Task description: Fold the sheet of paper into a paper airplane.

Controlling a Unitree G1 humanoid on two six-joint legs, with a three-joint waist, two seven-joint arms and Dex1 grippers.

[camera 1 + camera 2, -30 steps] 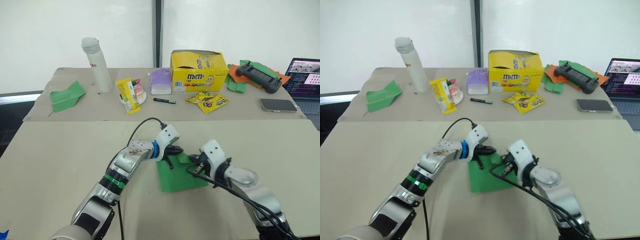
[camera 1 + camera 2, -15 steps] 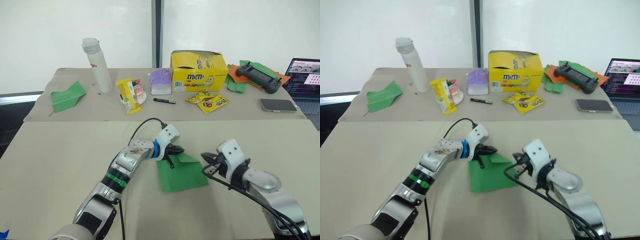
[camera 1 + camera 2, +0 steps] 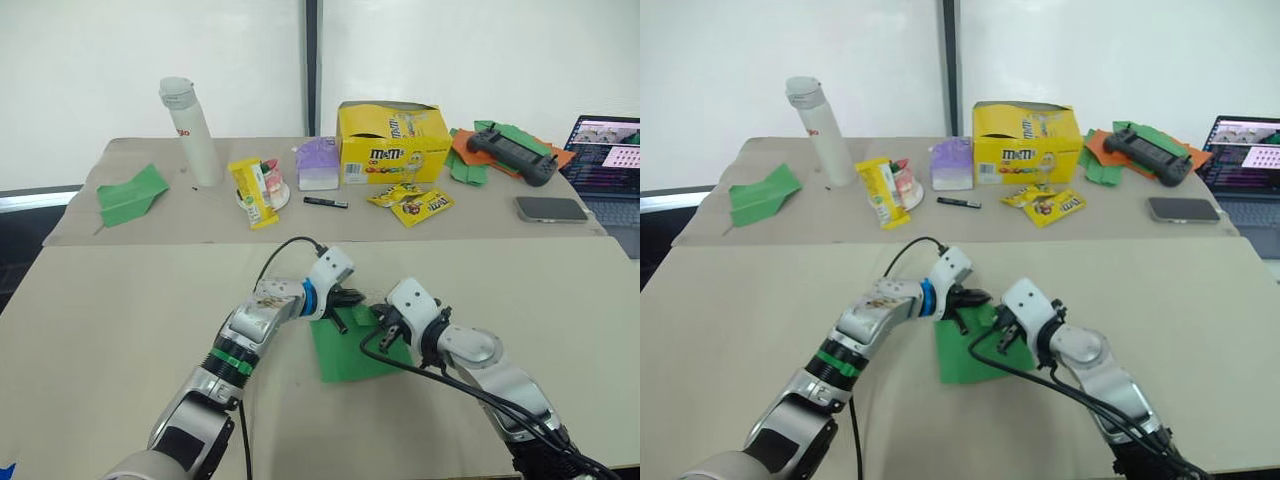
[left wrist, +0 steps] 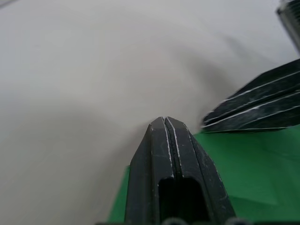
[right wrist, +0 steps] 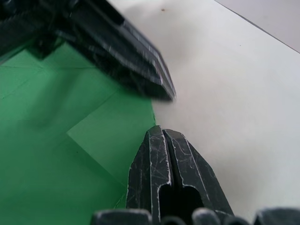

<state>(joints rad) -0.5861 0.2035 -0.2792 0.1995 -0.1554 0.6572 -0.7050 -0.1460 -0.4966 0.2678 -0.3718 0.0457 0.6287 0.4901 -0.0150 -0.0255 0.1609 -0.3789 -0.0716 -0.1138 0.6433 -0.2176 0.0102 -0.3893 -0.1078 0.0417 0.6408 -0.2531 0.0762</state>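
The sheet of paper (image 3: 348,352) lies flat on the beige table, bright green, with one corner folded over. My left gripper (image 3: 352,299) is shut, its fingertips pressing the sheet's far edge. My right gripper (image 3: 386,326) is shut too, resting on the sheet's far right corner, close beside the left one. In the left wrist view the shut fingers (image 4: 165,140) sit at the green edge (image 4: 253,173) with the other gripper just beyond. The right wrist view has its shut fingers (image 5: 161,140) on the folded flap (image 5: 108,136). The paper airplane is far left on the back table.
On the back table stand a white bottle (image 3: 192,130), a yellow M&M's box (image 3: 392,140), snack packets (image 3: 415,203), a purple box (image 3: 320,163) and a pen (image 3: 328,202). A green paper dart (image 3: 130,193) lies far left. Gamepad on crumpled papers (image 3: 510,152), phone (image 3: 552,208), laptop (image 3: 605,160) far right.
My right gripper pulled off to the right of the sheet half a second ago and has come back onto its far right corner. The left gripper has stayed pressed on the paper.
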